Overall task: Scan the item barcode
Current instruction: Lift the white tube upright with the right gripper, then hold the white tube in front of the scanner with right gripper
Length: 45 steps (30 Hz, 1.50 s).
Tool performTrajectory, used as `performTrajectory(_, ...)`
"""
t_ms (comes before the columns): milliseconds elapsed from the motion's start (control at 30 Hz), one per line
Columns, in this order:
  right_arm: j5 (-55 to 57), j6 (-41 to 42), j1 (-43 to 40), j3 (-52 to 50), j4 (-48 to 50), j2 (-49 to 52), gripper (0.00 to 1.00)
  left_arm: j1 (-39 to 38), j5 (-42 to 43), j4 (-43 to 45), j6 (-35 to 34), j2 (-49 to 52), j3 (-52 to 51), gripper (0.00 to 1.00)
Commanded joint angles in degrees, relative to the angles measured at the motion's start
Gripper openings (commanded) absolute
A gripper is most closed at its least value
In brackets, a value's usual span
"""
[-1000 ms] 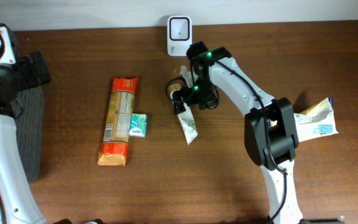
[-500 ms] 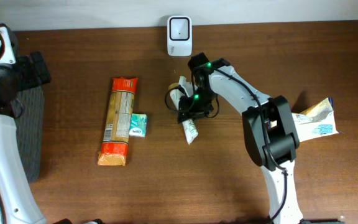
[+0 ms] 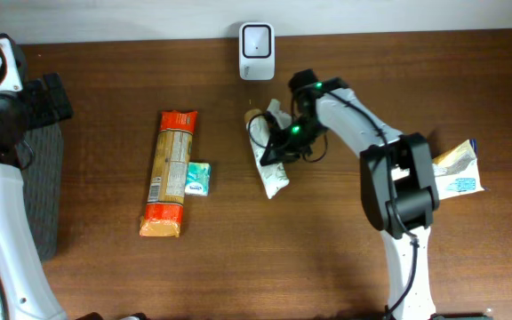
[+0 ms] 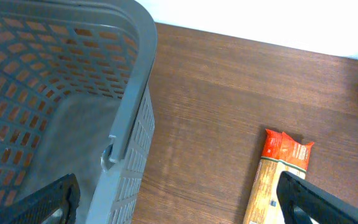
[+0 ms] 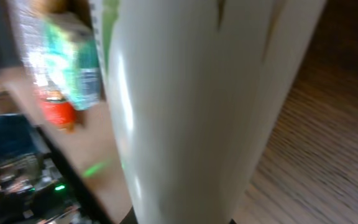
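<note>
Pouch point(image 3: 272, 173), white and glossy, lay a little right of centre on the counter point(image 3: 238, 267), below the white scanner point(image 3: 256, 40) at the back edge. The right gripper point(image 3: 278, 147) was closed on its middle. It looked light and limp, a thin film pack likely to sag, fold or slide out of a weak pinch. A firm hold near one end seam therefore seemed the best place, leaving the flat printed face free to be turned toward the scanner. Where the barcode sat could not be told. From the left, only the left wrist view showed the grey mesh basket point(image 4: 135, 74) from inside. It also showed the left gripper point(image 4: 179, 205) spread wide and empty beside it, with the orange end of a pasta packet point(image 4: 281, 174) in the corner. The overhead view alone gave the layout: the basket at the far left edge, the long pasta packet with a small teal box point(image 3: 198, 179) touching its right side, then the pouch, and another packet point(image 3: 452, 169) well apart at the right. The right wrist view added only the pouch's shiny, slightly creased skin point(image 5: 191, 93) filling the frame, with blurred items behind it.
</note>
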Motion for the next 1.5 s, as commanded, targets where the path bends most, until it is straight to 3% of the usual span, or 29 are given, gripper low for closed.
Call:
performTrajectory(0,-14.2,-6.6,-3.1,1.0,-1.1,-3.8,0.04,0.1,-0.2,0.0,0.9,-0.3,0.7,0.99)
performTrajectory(300,-24.4,-17.0,-8.2,1.0,-7.3,-14.5,0.04,0.1,-0.2,0.0,0.9,-0.3,0.7,0.99)
performTrajectory(600,-27.1,-17.0,-9.3,1.0,-7.6,-24.0,0.04,0.1,-0.2,0.0,0.9,-0.3,0.7,0.99)
performTrajectory(933,-30.6,-18.4,-9.3,1.0,-7.6,-24.5,0.04,0.1,-0.2,0.0,0.9,-0.3,0.7,0.99)
performTrajectory(1033,-21.9,-16.0,-8.8,1.4,-7.5,-24.5,0.04,0.1,-0.2,0.0,0.9,-0.3,0.7,0.99)
performTrajectory(1300,14.7,3.5,-5.3,11.5,0.1,-23.8,0.04,0.1,-0.2,0.0,0.9,-0.3,0.7,0.99)
performTrajectory(1467,37.6,3.2,-2.2,24.2,0.4,-19.6,0.04,0.1,-0.2,0.0,0.9,-0.3,0.7,0.99)
